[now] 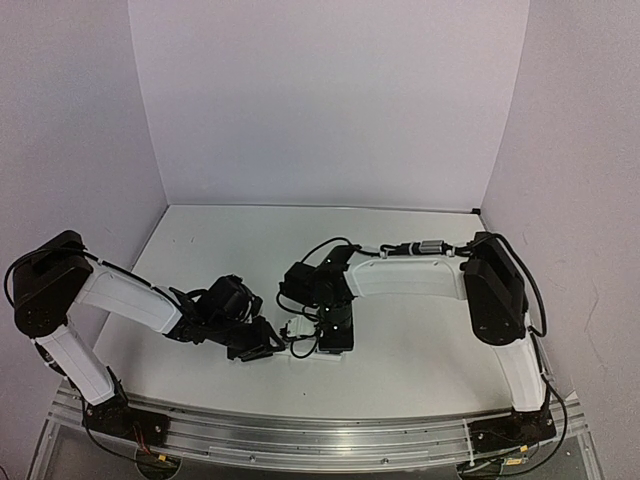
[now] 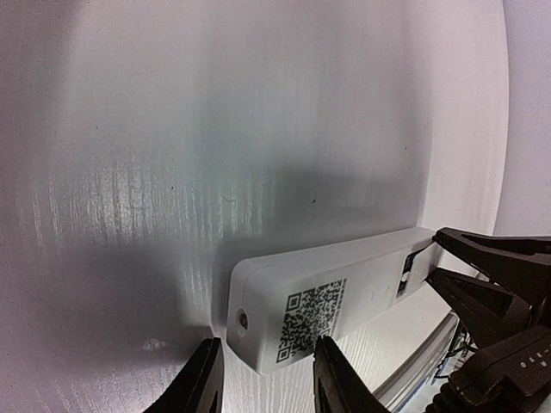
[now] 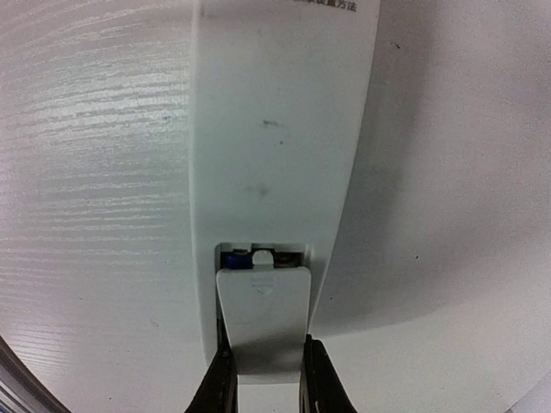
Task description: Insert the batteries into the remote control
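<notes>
The white remote control point(image 2: 344, 297) lies face down near the table's front edge, its back with a QR code up. It also shows between the two grippers in the top view point(image 1: 298, 327). My left gripper point(image 2: 267, 379) is part shut, its jaws holding the remote's end from either side. My right gripper point(image 3: 263, 379) is shut on the small flat white cover point(image 3: 263, 314), held partly over the battery compartment at the remote's point(image 3: 275, 129) other end. One blue battery point(image 3: 233, 256) peeks from the uncovered gap; the second cell is hidden.
The white table point(image 1: 300, 240) is walled by pale panels at the back and sides. An aluminium rail point(image 1: 300, 430) runs along the near edge, just in front of the remote. Both arms point(image 1: 400, 278) meet at the front centre.
</notes>
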